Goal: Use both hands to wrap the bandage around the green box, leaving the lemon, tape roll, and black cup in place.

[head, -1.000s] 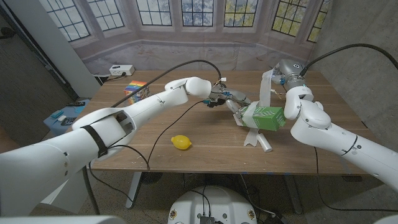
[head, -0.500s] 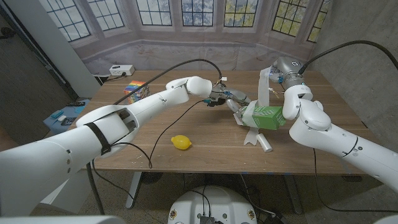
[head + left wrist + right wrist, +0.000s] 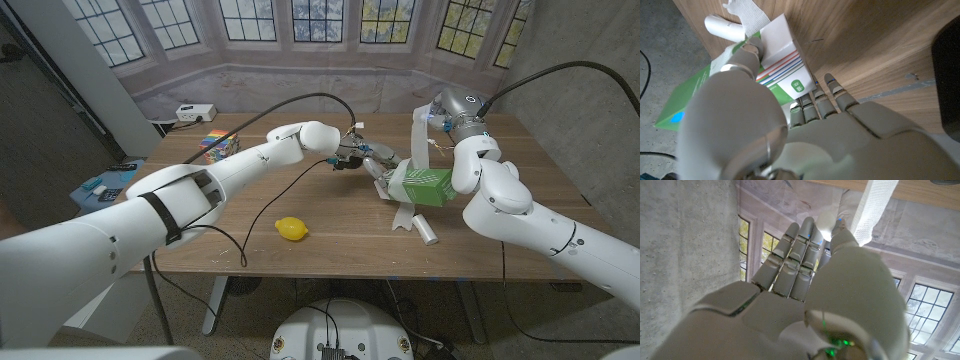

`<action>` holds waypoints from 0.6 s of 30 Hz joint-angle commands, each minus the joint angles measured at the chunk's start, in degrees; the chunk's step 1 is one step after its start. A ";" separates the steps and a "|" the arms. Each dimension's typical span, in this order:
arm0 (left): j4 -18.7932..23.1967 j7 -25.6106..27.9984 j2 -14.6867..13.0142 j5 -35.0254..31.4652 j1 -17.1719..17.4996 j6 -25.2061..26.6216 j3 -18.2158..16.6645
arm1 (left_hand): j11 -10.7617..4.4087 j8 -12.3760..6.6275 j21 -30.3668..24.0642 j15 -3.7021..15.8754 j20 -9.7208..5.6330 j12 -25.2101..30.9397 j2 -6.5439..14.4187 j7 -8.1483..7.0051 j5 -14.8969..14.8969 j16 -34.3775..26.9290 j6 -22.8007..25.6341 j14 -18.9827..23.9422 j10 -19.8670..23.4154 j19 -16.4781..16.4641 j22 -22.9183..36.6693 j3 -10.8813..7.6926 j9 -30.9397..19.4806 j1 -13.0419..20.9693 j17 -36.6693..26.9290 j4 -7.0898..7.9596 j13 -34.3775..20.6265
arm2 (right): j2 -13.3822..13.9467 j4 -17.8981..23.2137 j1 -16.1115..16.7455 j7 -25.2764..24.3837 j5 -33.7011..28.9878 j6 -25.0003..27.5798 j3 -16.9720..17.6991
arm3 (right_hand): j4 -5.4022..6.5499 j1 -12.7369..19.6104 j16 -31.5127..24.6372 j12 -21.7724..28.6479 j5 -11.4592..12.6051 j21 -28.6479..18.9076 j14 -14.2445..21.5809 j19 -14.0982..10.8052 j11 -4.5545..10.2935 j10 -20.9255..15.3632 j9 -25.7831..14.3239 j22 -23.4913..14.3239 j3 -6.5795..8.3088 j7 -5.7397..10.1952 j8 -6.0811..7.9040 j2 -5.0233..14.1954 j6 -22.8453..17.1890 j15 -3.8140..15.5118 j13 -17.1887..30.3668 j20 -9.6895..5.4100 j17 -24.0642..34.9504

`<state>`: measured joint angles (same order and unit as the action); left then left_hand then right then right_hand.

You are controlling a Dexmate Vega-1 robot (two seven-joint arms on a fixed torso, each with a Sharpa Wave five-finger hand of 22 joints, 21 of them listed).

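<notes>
The green box (image 3: 427, 187) is at mid-right of the table, its white striped end (image 3: 782, 57) facing my left hand (image 3: 370, 160). That hand (image 3: 805, 125) grips this end, thumb over the top and fingers below. The white bandage (image 3: 414, 150) rises from the box as a taut strip to my right hand (image 3: 441, 117), which holds it up behind the box. In the right wrist view the strip (image 3: 874, 204) runs past that hand's (image 3: 805, 280) fingertips. The bandage's loose end and roll (image 3: 427, 232) lie in front of the box. The lemon (image 3: 291, 228) sits nearer the front edge.
A colourful box (image 3: 218, 143) and a white power unit (image 3: 196, 111) sit at the far left of the table. Blue items (image 3: 100, 187) lie on a side surface to the left. A dark object (image 3: 947, 75) stands beside my left hand.
My right hand has raised the bandage strip a little higher and further back. The green box has shifted slightly towards my left hand, which keeps its grip.
</notes>
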<state>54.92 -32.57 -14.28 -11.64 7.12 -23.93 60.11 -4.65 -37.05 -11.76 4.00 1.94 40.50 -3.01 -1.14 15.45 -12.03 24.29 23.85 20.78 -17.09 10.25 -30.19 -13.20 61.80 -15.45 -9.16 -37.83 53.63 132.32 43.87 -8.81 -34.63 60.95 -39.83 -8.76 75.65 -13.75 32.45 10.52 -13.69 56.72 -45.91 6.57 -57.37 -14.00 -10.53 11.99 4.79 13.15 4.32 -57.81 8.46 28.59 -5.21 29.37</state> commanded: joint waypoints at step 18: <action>-4.37 1.40 1.70 -0.55 -1.69 -1.66 0.76 | -3.58 -14.39 -0.30 0.02 0.06 0.42 5.44 -0.76 0.25 0.22 4.74 0.25 4.24 0.14 0.26 -0.41 -0.06 -3.68 -0.03 0.18 -0.09 | 0.29 7.70 3.50 1.54 -4.01 3.50 0.28 | -0.19 1.33 0.16 0.40 0.31 -0.03 0.30 -0.18 0.97 -1.50 -0.17 -0.10 -0.20 -0.02 0.03 0.67 -0.29 5.32 0.28 -1.48 0.42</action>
<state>51.29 -31.67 -12.93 -12.03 5.78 -25.14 60.70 -4.65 -37.05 -11.76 4.00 1.94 40.31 -3.01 -1.14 15.48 -12.03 24.29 23.85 20.78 -17.09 10.25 -30.19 -13.20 61.80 -15.45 -9.16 -37.83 53.87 137.39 46.34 -8.02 -37.44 62.83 -39.52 -8.84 75.65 -13.75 32.72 10.62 -13.69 56.72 -45.91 6.57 -57.37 -13.96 -10.53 11.76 4.79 13.15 4.32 -57.81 8.46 28.62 -5.21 29.63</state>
